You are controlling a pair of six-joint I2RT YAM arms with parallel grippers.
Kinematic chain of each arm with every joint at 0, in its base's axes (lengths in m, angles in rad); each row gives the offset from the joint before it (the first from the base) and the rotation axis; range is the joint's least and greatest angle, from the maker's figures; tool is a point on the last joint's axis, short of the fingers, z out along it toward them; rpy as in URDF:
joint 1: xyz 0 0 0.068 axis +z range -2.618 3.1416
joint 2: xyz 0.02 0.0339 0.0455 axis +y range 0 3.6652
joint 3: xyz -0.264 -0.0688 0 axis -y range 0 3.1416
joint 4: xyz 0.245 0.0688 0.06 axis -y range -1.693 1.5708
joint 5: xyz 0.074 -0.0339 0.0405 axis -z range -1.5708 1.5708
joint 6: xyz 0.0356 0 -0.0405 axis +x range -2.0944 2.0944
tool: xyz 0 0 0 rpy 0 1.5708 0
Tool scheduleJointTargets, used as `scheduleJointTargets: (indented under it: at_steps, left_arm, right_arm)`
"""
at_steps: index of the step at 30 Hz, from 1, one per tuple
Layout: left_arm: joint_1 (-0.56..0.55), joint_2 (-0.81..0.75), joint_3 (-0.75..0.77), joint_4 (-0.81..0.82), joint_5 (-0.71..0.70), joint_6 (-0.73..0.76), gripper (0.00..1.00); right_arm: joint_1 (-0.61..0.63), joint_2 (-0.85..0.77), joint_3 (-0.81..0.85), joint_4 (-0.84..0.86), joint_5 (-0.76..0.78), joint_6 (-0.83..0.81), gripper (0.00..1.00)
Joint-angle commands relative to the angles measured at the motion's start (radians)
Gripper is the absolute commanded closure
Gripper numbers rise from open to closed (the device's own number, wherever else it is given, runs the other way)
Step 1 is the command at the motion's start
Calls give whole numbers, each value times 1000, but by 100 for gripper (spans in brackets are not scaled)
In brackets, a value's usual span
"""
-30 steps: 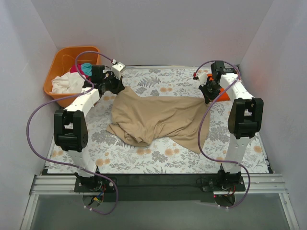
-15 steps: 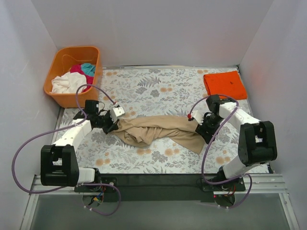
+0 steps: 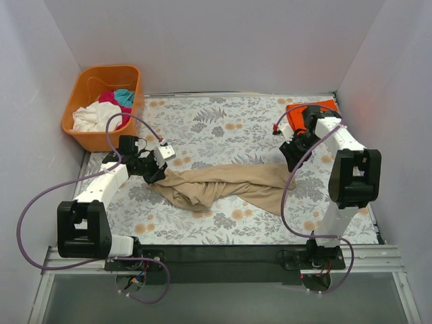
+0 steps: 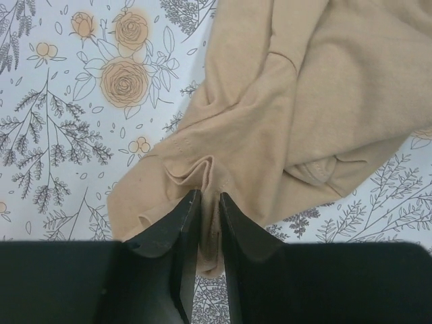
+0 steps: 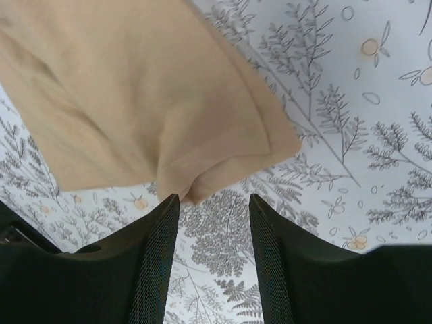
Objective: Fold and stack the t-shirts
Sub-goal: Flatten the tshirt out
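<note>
An overhead view showed a flower-printed table (image 3: 223,128) with an orange plastic basket (image 3: 86,75) at its far left corner. White (image 3: 91,118), magenta (image 3: 108,98) and teal (image 3: 123,96) t-shirts sat heaped inside the basket, probably waiting their turn.

The tan t-shirt (image 3: 223,187) lay on the table to the right of the basket and nearer the arm bases. It was bunched into a long, rumpled band running away from the basket, not yet folded flat.

The left gripper (image 4: 208,199) was at the end of that band closest to the basket. Its fingers stood almost together with only a thin gap. A puckered fold of tan cloth sat in that gap, creases fanning out from the tips. Whether the fold was clamped or lay loose there could not be told.

The right gripper (image 5: 214,202) hung over the end of the band farthest from the basket. Its fingers were clearly apart with nothing between them. A tan corner lay flat on the table just beyond the tips.

With one arm at each end, the shirt lay loose between them, still to be spread for folding.

Far to the right of the basket, at much the same depth, a bright orange t-shirt (image 3: 299,116) lay folded. It likely marked where the stack would grow, and the right arm partly hid it.
</note>
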Motion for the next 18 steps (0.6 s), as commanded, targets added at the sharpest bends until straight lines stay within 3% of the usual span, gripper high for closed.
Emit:
scheduleJointTargets:
  at_steps: [1, 7, 10, 13, 18]
  left_arm:
    - [3, 8, 35, 14, 21, -23, 80]
    - [3, 23, 46, 20, 21, -38, 80]
    - [3, 22, 43, 26, 13, -34, 80]
    - [3, 26, 41, 29, 10, -34, 80]
    - [3, 31, 44, 38, 12, -37, 80]
  right_arm:
    - [-8, 79, 109, -28, -25, 74, 55]
    - [-31, 207, 235, -35, -32, 175, 53]
    - [-31, 221, 234, -37, -37, 169, 59]
    - [-31, 231, 211, -40, -35, 167, 74]
    - [-31, 260, 181, -35, -37, 175, 76]
